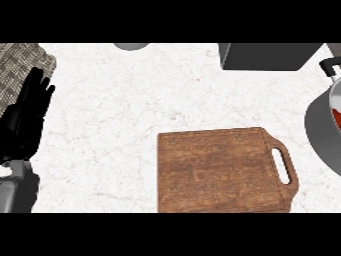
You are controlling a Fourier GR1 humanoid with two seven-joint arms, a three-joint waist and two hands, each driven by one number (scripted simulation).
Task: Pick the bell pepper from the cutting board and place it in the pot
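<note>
The red bell pepper (340, 119), showing a green stem, is lying inside the grey pot (315, 130), well apart from the wooden cutting board (213, 172). The pot is sitting at the right edge of the view and is partly cut off there, with a black handle (334, 65) projecting from its far side. The cutting board is lying flat on the white marbled worktop (114, 125) at the near centre, its slotted grip (285, 167) facing the pot and sitting just beside the pot's wall. The left robot hand (25, 115) is resting at the left edge of the view, released, its black fingers extending straight and pointing away from the robot, grasping nothing; its grey forearm (10, 192) is entering from the lower left corner. Behind that hand a ribbed, pale grey item (7, 70) is occupying the far left corner; it is possibly a woven mat or rack, but the view is not settling which. A dark grey box (265, 56) and a small rounded grey object (131, 46) are standing along the far edge.
</note>
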